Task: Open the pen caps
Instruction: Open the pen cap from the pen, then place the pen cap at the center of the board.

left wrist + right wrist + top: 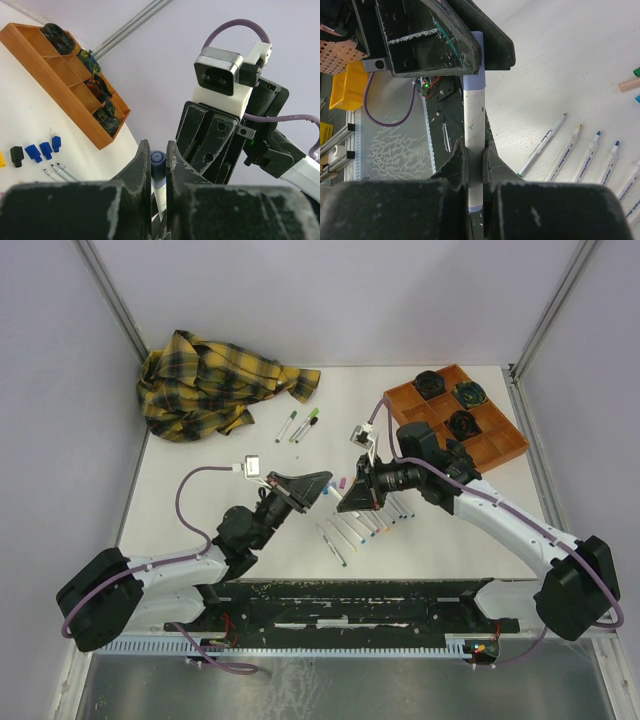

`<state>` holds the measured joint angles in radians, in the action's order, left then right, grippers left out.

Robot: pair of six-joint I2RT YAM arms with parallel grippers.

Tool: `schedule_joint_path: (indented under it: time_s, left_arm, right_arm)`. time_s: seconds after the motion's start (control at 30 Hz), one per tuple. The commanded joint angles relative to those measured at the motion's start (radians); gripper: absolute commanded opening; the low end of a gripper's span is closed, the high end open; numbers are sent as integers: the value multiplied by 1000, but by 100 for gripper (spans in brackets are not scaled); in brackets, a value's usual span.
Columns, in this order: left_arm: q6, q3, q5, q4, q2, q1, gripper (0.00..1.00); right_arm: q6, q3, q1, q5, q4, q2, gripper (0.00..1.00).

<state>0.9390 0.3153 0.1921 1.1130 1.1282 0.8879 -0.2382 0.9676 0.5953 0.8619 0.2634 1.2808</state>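
Pens were many on the table: at least five uncapped pens (pixel 587 156) lay side by side in a row under my right arm, and at least two capped pens (pixel 287 426) with green caps lay near the cloth. One more pen (pixel 473 120) was in the air between my two grippers. I counted three loose blue caps (pixel 45 149) and one black cap (pixel 16 156) on the table. The orange tray (pixel 497 448) had four dark round things (pixel 461 424) in the top view. One yellow checked cloth (pixel 205 380) lay crumpled at the far left.

The table (pixel 200 530) was white and flat, with pale grey-lilac walls around it and metal posts in the far corners.

My right gripper (pixel 474 155) was closed on the white barrel of the raised pen. My left gripper (pixel 158 165) came from the other side, and its fingers were pressed on the lilac cap (pixel 474 77) at the end of this pen. The cap sat on the barrel, above the middle of the table, just beyond my right fingers.
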Motion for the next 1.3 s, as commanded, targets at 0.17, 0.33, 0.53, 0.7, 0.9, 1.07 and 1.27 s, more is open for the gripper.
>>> schedule_joint_path:
  time_s: [0.17,0.33,0.53,0.7,0.9,1.07,1.27]
  left_arm:
    - [-106,133,101,-158,-126,-179,3]
    - [10,226,-23,-181,-80,-419,3]
    - [33,286,-83,-233,-33,-494,3]
    - [-41,262,-57,-513,-37,-499,3]
    - [-29,269,24,-871,75,-499,3]
    - [-71,364,-23,-1021,264,-496,3]
    - [-109,481,52,-1141,447,-442,3]
  right_arm:
    - [-64,-28,3,54,-93,46,0]
    - [-56,-34,31,41,-97,73,0]
    - [-43,-31,55,13,-90,88,0]
    - [-48,-36,54,-66,-89,74,0]
    - [-163,-43,57,-237,-106,79,0]
    - [-185,-36,57,-263,-95,109,0]
    - [-188,-33,57,-275,-90,122,0]
